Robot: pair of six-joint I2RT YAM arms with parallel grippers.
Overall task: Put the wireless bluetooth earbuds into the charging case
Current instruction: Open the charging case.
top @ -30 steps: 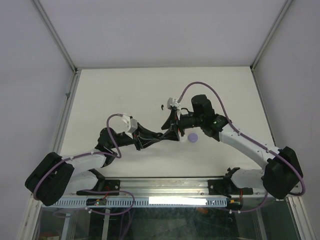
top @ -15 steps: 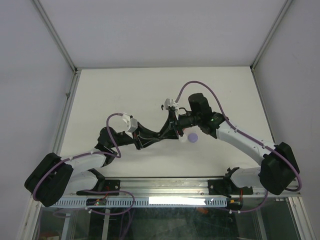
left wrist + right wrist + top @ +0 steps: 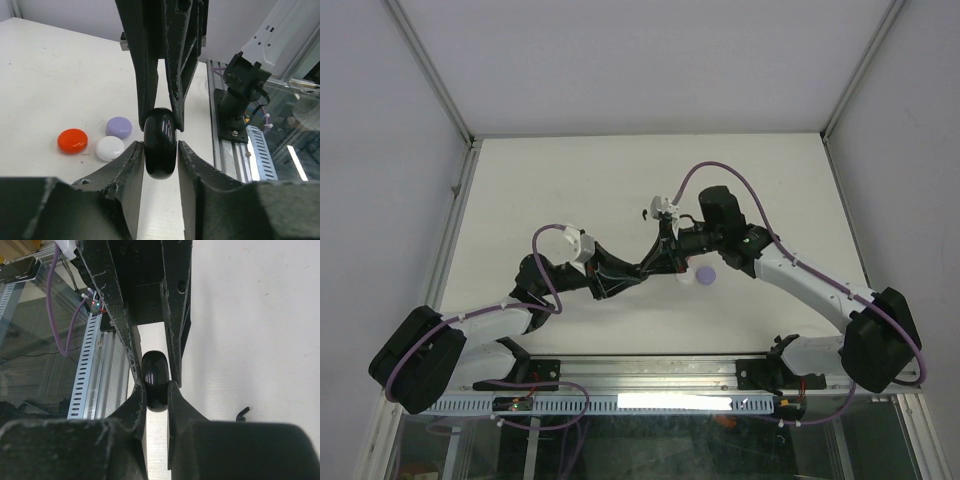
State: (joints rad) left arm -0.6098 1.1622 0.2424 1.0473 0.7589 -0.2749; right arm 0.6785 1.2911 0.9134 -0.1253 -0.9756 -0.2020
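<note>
Left pincer (image 3: 160, 151): opened around the black charging case (image 3: 160, 137), one finger beside each broad face.
Right pincer (image 3: 156, 391): closed on the same case from the opposite end, fingers pressed against both faces.
Charging case: held edge-on by the right pincer; the two pincers meet tip to tip over the middle of the table (image 3: 45, 70). Cannot tell whether it holds anything.
Black earbud (image 3: 243, 413): lies on the table, outside the case and apart from both pincers.
Red disc (image 3: 72, 140): on the table, near the white disc (image 3: 110, 148).
Lilac disc (image 3: 119, 127): just beside the white disc.
</note>
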